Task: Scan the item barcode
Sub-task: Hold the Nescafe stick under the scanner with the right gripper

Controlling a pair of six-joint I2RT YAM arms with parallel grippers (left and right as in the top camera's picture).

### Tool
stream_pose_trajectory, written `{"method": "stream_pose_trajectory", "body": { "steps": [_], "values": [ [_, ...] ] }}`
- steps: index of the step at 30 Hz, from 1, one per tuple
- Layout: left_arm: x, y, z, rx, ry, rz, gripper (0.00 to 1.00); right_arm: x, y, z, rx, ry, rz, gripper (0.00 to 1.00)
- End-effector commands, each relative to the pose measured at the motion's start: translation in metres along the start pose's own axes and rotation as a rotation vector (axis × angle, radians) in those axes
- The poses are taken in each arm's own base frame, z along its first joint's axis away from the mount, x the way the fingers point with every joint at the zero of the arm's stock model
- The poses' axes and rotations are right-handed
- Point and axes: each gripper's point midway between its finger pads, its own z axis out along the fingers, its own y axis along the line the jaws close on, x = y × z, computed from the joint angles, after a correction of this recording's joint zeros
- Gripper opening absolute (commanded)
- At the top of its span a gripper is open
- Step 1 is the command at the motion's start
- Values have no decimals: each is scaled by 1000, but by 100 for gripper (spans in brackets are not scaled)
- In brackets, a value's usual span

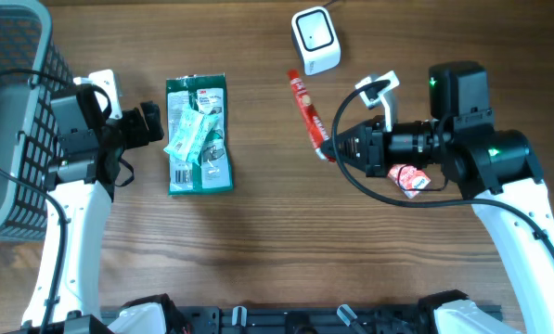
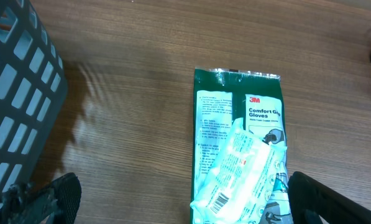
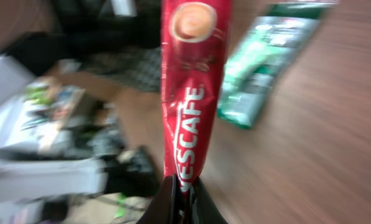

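- Nescafé stick (image 1: 306,113): red sachet, one end clamped in the right pincer (image 1: 330,148), the other end pointing toward the white scanner (image 1: 315,39) nearby.
- Grey basket (image 1: 17,56): left edge of the bench (image 1: 258,241).
- Left pincer (image 1: 156,123): fingers wide apart, empty, beside the green glove pack (image 1: 199,139).

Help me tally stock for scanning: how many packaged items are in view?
4: green glove pack mid-table; clear packet lying on it; red Nescafe stick in the right gripper; small red packet under the right arm. The basket may hide more.
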Motion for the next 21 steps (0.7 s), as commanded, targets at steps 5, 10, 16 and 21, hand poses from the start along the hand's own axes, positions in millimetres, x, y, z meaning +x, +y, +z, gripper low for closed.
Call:
{"method": "stream_pose_trajectory", "body": {
  "steps": [5,10,16,21],
  "values": [
    [-3,1,0,1,-7,5,100,-5,-78,-16,454,-31,41,4],
    [-3,1,0,1,-7,5,100,-30,-88,-19,518,-11,107,4],
    [-3,1,0,1,-7,5,100,-82,-124,-14,718,106,94,4],
    [-3,1,0,1,-7,5,100,-96,-180,38,764,134,17,4]
  ]
}}
